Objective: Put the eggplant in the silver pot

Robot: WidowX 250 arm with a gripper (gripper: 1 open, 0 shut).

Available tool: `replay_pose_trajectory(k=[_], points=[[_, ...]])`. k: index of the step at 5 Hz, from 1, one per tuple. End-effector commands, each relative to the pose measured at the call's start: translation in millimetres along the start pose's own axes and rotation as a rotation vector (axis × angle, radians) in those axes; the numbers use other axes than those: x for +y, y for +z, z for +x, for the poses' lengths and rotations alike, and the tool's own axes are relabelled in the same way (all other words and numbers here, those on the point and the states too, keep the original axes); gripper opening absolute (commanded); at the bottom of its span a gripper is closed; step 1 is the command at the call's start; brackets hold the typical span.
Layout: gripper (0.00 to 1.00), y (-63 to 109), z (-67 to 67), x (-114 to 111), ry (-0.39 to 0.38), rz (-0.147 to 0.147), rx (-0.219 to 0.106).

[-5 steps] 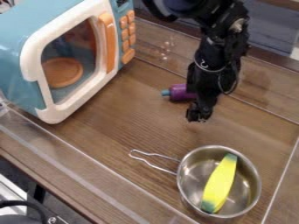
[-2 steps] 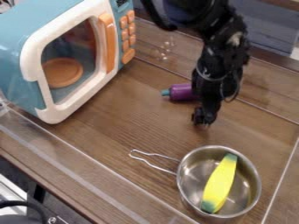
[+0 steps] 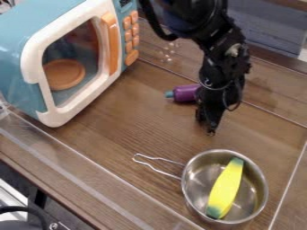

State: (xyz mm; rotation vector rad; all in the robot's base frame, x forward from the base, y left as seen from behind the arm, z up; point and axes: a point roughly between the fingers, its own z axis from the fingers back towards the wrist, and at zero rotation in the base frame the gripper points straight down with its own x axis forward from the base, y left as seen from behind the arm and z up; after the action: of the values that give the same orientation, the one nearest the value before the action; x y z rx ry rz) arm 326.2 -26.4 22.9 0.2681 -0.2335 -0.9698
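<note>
The purple eggplant (image 3: 182,93) lies on the wooden table, its right end hidden behind the black arm. My gripper (image 3: 213,124) points down at the table just right of and in front of the eggplant; its fingers are drawn together into a narrow tip and nothing shows between them. The silver pot (image 3: 189,182) sits at the front right, about a hand's width in front of the gripper, with its thin wire handle (image 3: 156,163) pointing left. A yellow corn-like toy (image 3: 227,186) lies inside the pot.
A blue-and-white toy microwave (image 3: 66,54) with an orange panel stands at the back left, with its door facing front. A clear raised wall (image 3: 72,157) runs along the table's front and left edges.
The gripper's fingers have stayed drawn together. The arm shifted slightly right and toward the front. The eggplant and the pot stayed in place.
</note>
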Motion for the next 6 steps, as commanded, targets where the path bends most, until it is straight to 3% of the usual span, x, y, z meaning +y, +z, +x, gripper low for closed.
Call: replay_pose_trajectory(k=[1,3,4,6], points=[[0.0,11.3,-2.8,8,0.027,-0.01,-0.056],[0.0,24.0,-9.5,5,0.153,-0.073,-0.112],[0.0,26.2,-26.6,11,0.17,-0.11,-0.147],[0.0,36.8,-19.2,12,0.356,-0.153,-0.148]])
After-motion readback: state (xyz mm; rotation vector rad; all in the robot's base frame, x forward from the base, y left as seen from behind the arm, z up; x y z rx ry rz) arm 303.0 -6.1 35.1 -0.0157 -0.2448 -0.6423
